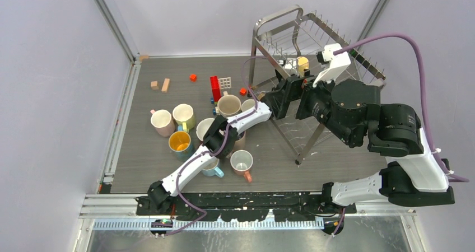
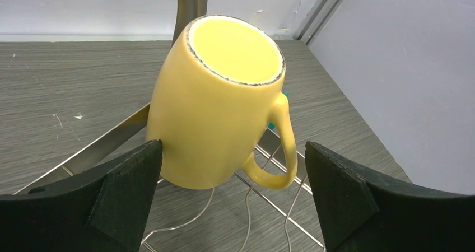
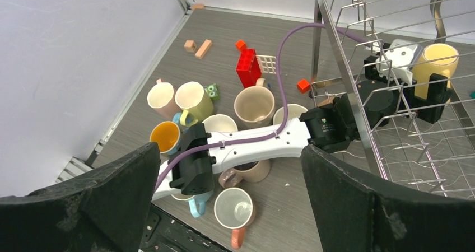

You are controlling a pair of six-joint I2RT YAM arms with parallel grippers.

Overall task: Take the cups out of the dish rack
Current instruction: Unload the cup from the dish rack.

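On a dark grey wood-grain tabletop (image 1: 140,168) walled in pale panels, a tall two-tier wire dish rack (image 1: 336,39) of shiny silver metal stands at the far right, with both robot arms turned towards it. The white-and-black left arm (image 1: 193,168) stretches diagonally across the table and into the rack's lower tier, while the bulkier black right arm (image 1: 358,115) folds in from the right side. The right gripper (image 3: 229,157) hangs above the table with its black fingers spread wide and nothing between them. Below it, a cluster of ceramic mugs (image 1: 183,116) in pink, beige, mustard, light blue and yellow-green stands upright near the table's middle. The left gripper (image 2: 232,148) is also spread to its full width, its two black fingers flanking a pale yellow ceramic mug (image 2: 207,117) without a clear grip; contact on the left side cannot be judged. That mug rests upside down and tilted on the rack's lower wires, handle to the right in the wrist view. A red toy-brick tower (image 1: 215,88) and two wooden blocks (image 1: 159,85) lie further back.
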